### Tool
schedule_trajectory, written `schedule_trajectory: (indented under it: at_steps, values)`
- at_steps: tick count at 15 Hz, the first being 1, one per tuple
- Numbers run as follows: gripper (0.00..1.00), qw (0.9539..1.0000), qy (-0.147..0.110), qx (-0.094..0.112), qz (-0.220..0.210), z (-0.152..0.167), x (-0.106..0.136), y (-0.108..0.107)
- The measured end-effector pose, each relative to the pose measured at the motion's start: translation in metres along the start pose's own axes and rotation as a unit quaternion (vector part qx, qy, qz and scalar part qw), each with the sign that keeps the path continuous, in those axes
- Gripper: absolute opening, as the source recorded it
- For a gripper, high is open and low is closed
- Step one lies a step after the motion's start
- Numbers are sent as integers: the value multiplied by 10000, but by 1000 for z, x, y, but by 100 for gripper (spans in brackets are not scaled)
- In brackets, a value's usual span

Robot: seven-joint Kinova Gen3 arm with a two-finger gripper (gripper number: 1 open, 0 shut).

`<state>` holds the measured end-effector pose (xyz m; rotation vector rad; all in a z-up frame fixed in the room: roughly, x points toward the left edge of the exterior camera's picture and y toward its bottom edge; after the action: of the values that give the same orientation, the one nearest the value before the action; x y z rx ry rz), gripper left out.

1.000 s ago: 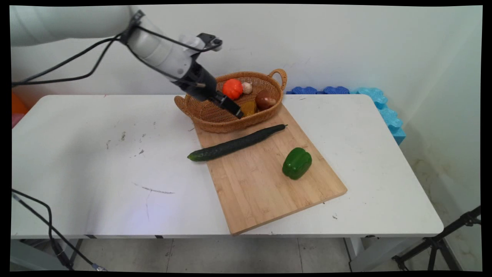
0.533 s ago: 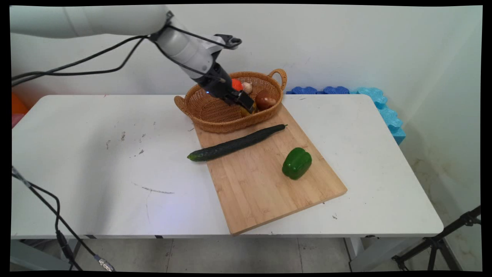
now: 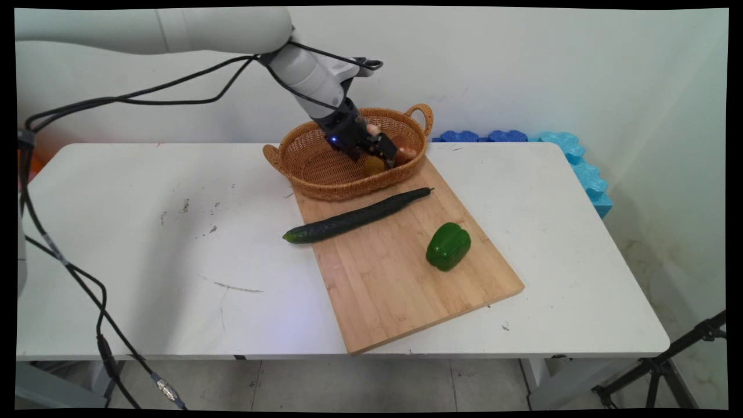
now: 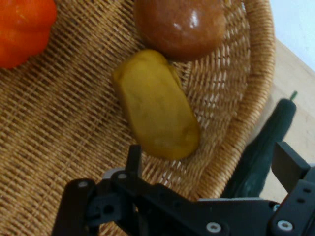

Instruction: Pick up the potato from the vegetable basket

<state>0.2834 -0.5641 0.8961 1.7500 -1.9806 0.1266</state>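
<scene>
Jaws spread and empty inside the basket, hovering over a yellow piece.

The white surface point(image 3: 145, 232) lay under everything, and the wooden board point(image 3: 406, 284) stretched away from the jaws toward the near edge. The wicker basket point(image 3: 313, 168) surrounded the jaws, its near end resting on the board's far corner. The cucumber point(image 3: 354, 217) lay just outside the basket wall, below the jaws, across the board's edge. The green pepper point(image 3: 448, 246) sat on the board well apart from them. In the hand view, the yellow piece point(image 4: 157, 105) lay on the basket floor straight ahead of the jaws, near them but untouched. The brown piece point(image 4: 179, 22) lay just beyond it, touching or nearly so. The orange piece point(image 4: 22, 27) sat farther off to the side. Nothing was gripped, and all three pieces lay in the basket.
</scene>
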Motion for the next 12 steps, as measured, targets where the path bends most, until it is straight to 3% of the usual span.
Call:
schedule_trajectory:
  at_steps: [12]
  values:
    - [100,9950,-182,239,-951,32,26,-9]
